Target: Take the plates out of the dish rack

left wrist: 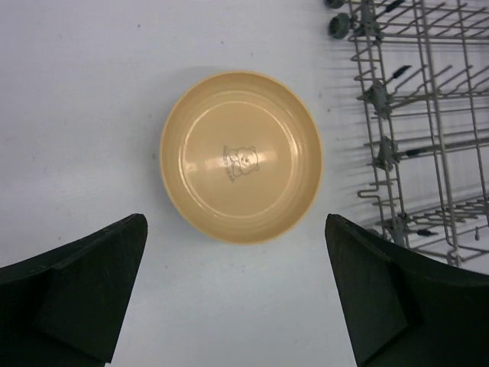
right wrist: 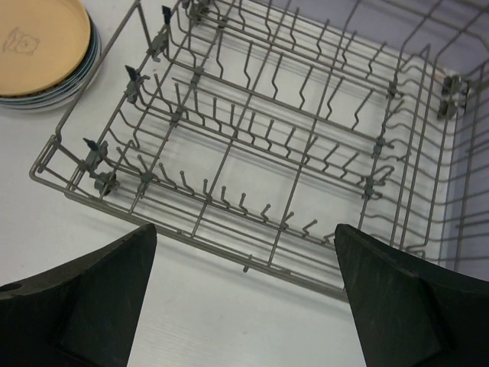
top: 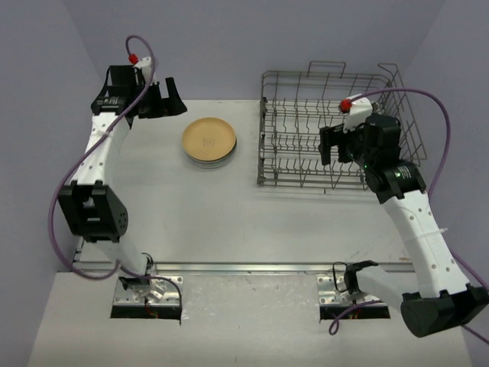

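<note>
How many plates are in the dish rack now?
0. The dish rack holds none; the plates sit stacked on the table left of it, tan one on top.

Plate stack [top: 208, 141] L of rack [top: 299, 127]

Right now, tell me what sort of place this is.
Probably a robot test cell, not a kitchen: bare lilac walls, two arms bolted to a white table, a rack and stacked plates on it.
</note>
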Robot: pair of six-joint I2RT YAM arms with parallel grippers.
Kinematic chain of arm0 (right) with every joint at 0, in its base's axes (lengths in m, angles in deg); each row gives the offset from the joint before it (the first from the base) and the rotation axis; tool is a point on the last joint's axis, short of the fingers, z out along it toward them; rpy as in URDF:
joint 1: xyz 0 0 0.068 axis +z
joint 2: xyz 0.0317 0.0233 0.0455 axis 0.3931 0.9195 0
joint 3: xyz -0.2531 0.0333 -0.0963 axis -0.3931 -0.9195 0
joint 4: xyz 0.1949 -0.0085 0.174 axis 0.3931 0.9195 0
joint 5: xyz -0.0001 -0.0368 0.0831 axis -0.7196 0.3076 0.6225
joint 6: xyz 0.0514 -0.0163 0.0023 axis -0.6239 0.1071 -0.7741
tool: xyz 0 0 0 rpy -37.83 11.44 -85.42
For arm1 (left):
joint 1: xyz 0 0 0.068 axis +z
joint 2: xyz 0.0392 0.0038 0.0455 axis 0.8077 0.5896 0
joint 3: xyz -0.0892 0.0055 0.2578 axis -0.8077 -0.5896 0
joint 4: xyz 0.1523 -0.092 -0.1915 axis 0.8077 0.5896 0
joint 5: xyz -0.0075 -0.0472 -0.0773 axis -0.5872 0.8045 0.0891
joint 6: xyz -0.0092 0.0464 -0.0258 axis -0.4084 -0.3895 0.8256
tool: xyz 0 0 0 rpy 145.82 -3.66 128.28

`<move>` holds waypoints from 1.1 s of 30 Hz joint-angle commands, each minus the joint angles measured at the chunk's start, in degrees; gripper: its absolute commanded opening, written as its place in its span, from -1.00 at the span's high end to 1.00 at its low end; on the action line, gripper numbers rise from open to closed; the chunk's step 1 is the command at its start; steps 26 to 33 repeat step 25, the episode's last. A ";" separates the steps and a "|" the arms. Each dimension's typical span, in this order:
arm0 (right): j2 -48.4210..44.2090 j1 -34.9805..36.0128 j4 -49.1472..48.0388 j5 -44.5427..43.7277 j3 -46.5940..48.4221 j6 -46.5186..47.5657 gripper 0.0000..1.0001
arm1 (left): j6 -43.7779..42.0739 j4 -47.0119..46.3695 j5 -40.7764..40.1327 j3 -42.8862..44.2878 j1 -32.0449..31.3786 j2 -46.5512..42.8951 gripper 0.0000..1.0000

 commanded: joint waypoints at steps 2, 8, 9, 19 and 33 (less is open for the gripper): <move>-4.37 -10.25 0.40 13.13 -6.85 -12.72 -0.98 | -6.76 -0.54 0.30 -14.21 0.43 -16.92 -1.00; -8.32 -12.64 -2.22 11.75 -16.97 -9.48 -0.98 | -10.69 -6.86 -1.07 -35.89 0.47 -36.71 -1.00; -10.08 -12.71 -3.91 10.14 -19.64 -8.78 -0.98 | -11.39 -7.77 -1.42 -40.31 0.40 -41.76 -1.00; -15.01 -14.31 -6.14 6.10 -22.33 -6.51 -0.98 | -11.20 -8.98 -3.46 -45.18 0.43 -48.47 -1.00; -15.03 -14.31 -6.10 5.98 -21.88 -6.77 -0.98 | -8.94 -10.54 -4.19 -45.49 0.36 -48.70 -1.00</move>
